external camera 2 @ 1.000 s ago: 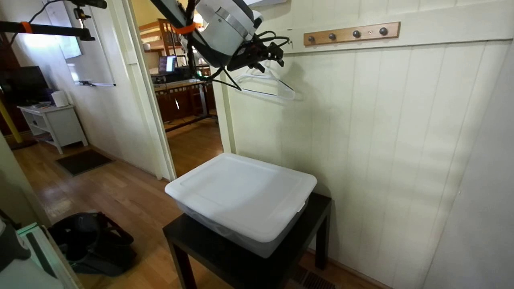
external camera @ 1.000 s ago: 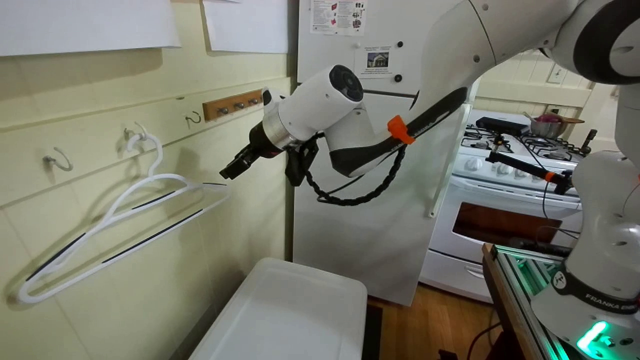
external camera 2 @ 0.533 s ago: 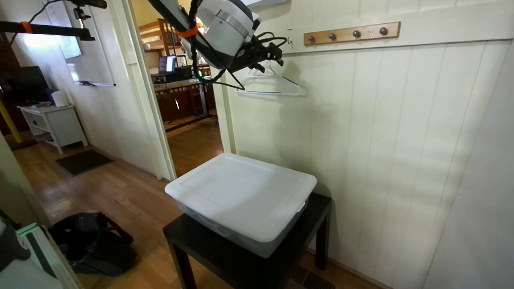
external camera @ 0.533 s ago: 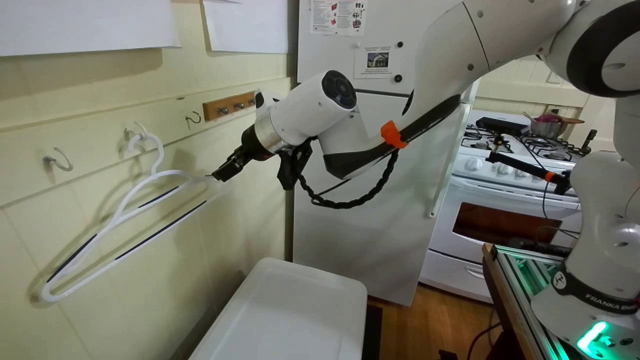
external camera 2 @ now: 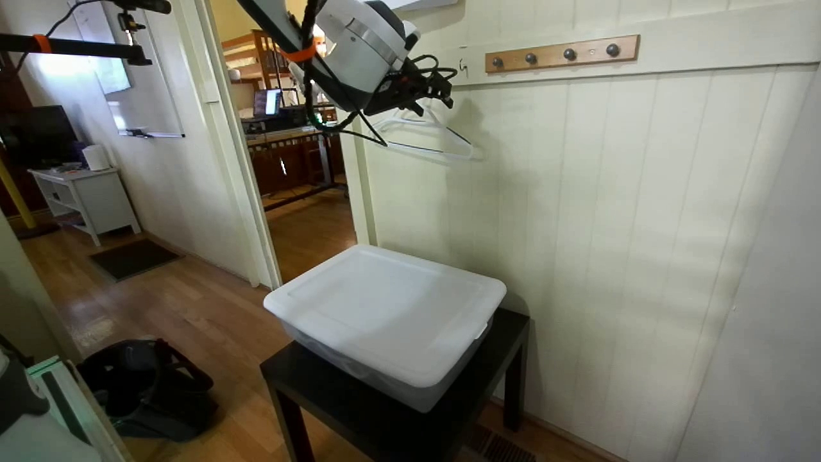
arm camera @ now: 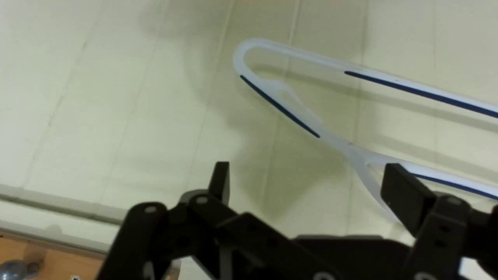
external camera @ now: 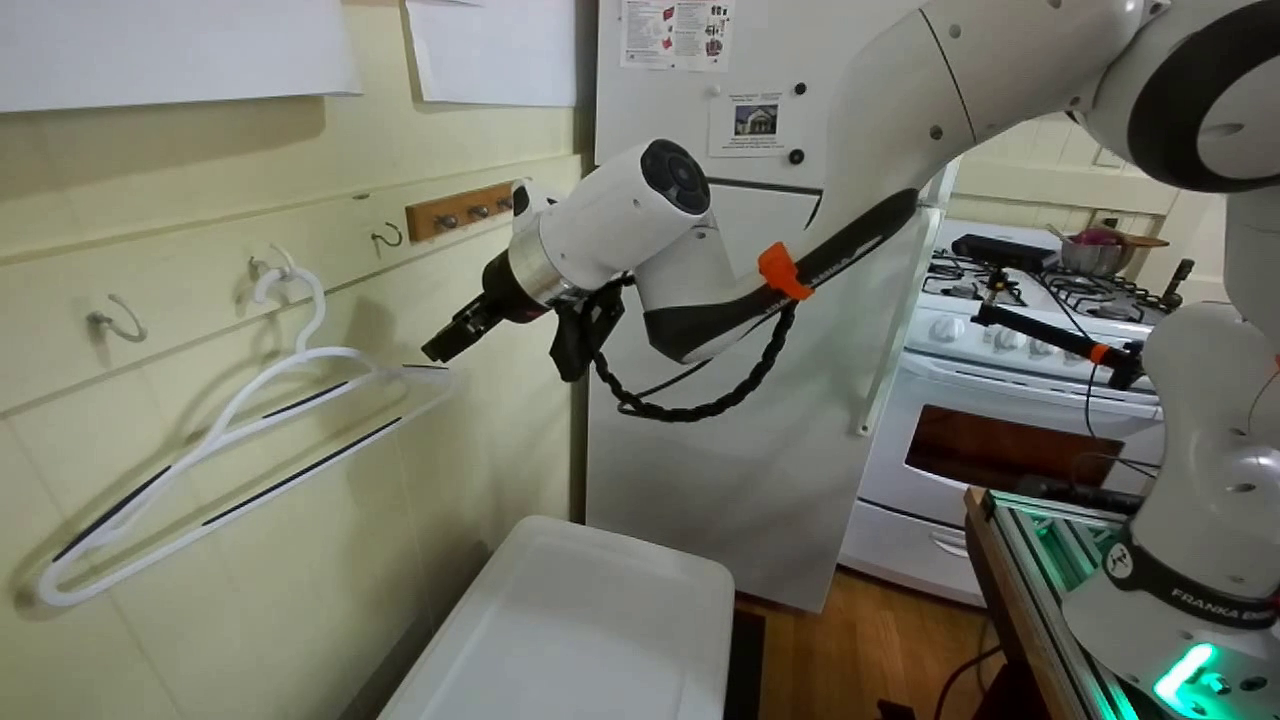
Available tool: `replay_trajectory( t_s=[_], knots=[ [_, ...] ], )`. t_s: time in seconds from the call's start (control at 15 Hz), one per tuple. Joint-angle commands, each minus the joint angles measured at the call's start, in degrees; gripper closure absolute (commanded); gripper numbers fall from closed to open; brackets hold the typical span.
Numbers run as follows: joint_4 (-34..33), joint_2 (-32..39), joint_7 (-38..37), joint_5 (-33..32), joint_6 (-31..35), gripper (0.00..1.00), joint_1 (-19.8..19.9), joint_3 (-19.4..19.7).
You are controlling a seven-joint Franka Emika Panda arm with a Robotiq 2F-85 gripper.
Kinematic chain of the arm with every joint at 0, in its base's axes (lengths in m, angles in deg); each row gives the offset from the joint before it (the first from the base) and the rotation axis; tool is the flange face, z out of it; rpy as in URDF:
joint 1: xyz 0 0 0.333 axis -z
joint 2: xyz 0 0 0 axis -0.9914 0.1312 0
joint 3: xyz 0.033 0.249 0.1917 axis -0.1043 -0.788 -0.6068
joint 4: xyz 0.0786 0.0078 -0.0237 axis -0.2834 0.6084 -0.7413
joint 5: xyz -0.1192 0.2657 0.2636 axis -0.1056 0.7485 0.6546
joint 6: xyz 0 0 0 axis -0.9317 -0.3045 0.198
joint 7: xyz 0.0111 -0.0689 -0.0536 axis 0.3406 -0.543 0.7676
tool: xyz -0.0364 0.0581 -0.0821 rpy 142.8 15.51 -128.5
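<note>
Claw [arm camera: 307, 166]: spread wide
Hanger [arm camera: 338, 143]: beyond claw, partly hidden behind it, cut off in wrist view; smooth, white, dark-striped, rounded-ended

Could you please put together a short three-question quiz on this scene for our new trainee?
1. True or false: the gripper stands open.
2. How many knobs does the wooden wall rack have?
3. Which of these is nearest the gripper? a) the stove; b) the white hanger; c) the black bag.

Key: 1. True. 2. Four. 3. b.
</note>
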Motion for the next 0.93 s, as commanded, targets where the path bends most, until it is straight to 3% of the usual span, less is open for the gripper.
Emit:
replay_trajectory(
  t_s=[0.0, 0.2, 0.4, 0.87],
  knots=[
    [0.2, 0.3, 1.2, 4.2, 1.0, 0.0, 3.8, -4.3],
    [-2.2, 2.2, 1.7, 3.5, 0.1, 0.0, 4.1, -4.8],
    [-4.3, 4.6, 1.5, 1.3, -0.1, 0.0, 2.3, -2.8],
    [-14.0, 14.4, -2.8, -8.2, 5.0, 0.0, -5.8, 9.2]
  ],
)
